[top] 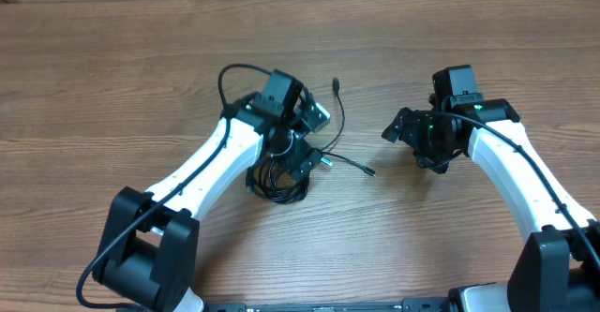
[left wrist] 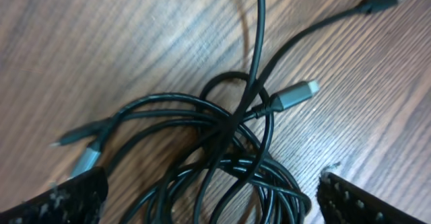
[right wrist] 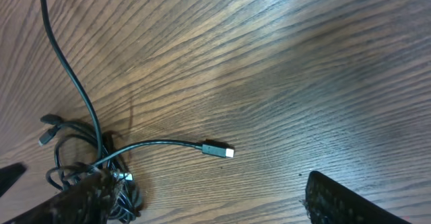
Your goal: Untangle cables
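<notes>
Left wrist view: bunched cables lie beneath the spread left gripper.

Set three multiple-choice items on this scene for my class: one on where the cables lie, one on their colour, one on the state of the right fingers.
1. Where are the cables?
A. under the left gripper
B. hanging in the air
C. inside a box

2. What colour are the cables?
A. white
B. black
C. red

3. The right gripper has its fingers:
A. shut on a plug
B. shut, empty
C. apart, holding nothing

Answers: A, as the overhead view shows the bunch beneath the left gripper. B, as every cord is black. C, as the right wrist view shows the fingers wide apart over bare table.
</notes>
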You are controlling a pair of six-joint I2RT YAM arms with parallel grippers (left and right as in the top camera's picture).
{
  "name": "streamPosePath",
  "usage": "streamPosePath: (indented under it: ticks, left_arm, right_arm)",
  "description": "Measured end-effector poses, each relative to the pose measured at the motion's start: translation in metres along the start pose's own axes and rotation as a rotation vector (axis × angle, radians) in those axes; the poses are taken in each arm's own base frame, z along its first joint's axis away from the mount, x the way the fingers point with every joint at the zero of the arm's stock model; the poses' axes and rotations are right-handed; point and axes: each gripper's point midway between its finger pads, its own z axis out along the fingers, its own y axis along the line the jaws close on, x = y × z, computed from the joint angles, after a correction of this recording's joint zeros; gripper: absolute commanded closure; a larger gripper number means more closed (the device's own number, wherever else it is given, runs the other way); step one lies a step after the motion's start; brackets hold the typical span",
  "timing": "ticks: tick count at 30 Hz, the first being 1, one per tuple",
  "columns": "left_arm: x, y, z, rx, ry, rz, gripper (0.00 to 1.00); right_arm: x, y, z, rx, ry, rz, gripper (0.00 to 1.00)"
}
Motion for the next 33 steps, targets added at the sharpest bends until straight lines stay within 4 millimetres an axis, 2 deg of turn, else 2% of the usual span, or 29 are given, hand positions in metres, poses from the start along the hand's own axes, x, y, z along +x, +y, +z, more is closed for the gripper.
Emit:
streamPosePath:
  ticks: [3, 6, 10, 11, 15, 17, 19, 24, 26, 28, 31, 33]
  left_arm:
    - [0.008, -0.004, 0.012, -0.004, 0.002, 0.014, 0.01]
    - [0.012, -0.007, 0.02, -0.01, -0.006, 0.027, 0.23]
    - [0.013, -0.006, 0.024, -0.019, -0.016, 0.032, 0.75]
    - [0.012, -0.005, 0.024, -0.021, -0.019, 0.032, 0.8]
    - [0.014, -0.005, 0.024, -0.021, -0.011, 0.031, 0.92]
    - [0.019, -0.008, 0.021, -0.012, 0.018, 0.02, 0.94]
    - [0.016, -0.008, 0.015, -0.008, 0.027, 0.011, 0.94]
    - [-0.019, 0.0, -0.023, -0.037, -0.065, -0.033, 0.94]
    - [-0.032, 0.005, -0.042, -0.054, -0.119, -0.065, 0.85]
    - [-0.037, 0.007, -0.056, -0.06, -0.15, -0.105, 0.85]
    - [-0.029, 0.008, -0.061, -0.069, -0.121, -0.175, 0.94]
    - [-0.013, 0.014, -0.059, -0.115, -0.053, -0.264, 0.96]
  right_arm:
    - [-0.001, 0.001, 0.0, -0.005, -0.005, -0.007, 0.09]
    - [-0.002, 0.002, 0.0, -0.007, -0.007, -0.009, 0.08]
    - [-0.002, 0.002, 0.0, -0.008, -0.009, -0.01, 0.08]
    - [-0.002, 0.002, 0.0, -0.008, -0.008, -0.011, 0.08]
    - [-0.002, 0.002, 0.0, -0.008, -0.009, -0.011, 0.08]
    - [-0.002, 0.002, 0.0, -0.008, -0.008, -0.014, 0.08]
    - [-0.002, 0.002, 0.0, -0.009, -0.008, -0.02, 0.08]
    - [-0.001, 0.003, 0.0, -0.013, -0.005, -0.029, 0.07]
    - [-0.002, 0.003, 0.0, -0.014, -0.005, -0.032, 0.07]
    - [-0.002, 0.003, 0.0, -0.013, -0.005, -0.034, 0.07]
    - [-0.002, 0.003, 0.0, -0.013, -0.005, -0.037, 0.07]
    - [-0.001, 0.003, 0.0, -0.013, -0.004, -0.038, 0.07]
